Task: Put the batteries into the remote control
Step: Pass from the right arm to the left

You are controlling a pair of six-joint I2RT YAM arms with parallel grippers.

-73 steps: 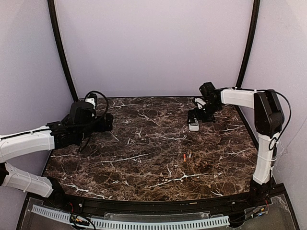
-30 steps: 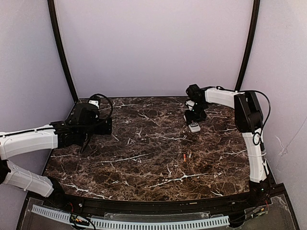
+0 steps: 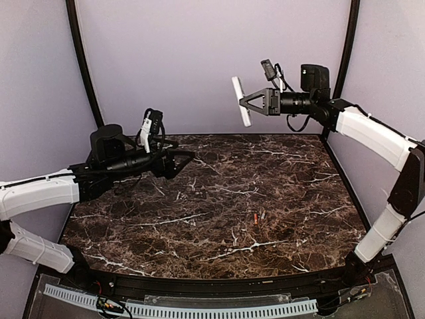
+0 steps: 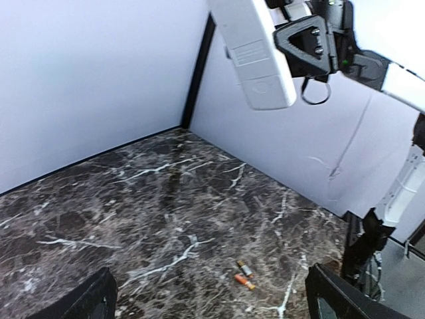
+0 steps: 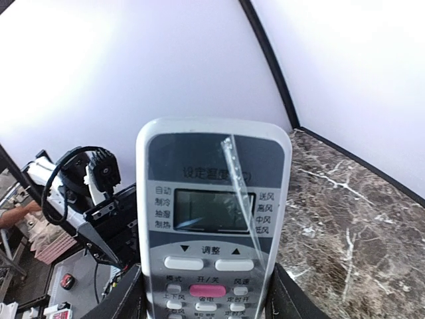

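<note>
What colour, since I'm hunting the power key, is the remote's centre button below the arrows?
Pink-red, clearest on the remote control in the right wrist view.

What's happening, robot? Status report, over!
Right gripper shut on remote control, high above table. Left gripper open, empty. Batteries lying on table. Nothing in the way.

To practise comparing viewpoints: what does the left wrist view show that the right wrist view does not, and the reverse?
Only the left wrist view: the batteries lying on the table, and the plain back of the remote control. Only the right wrist view: its screen and buttons, with the left arm behind. Both: the remote control and the marble table.
</note>
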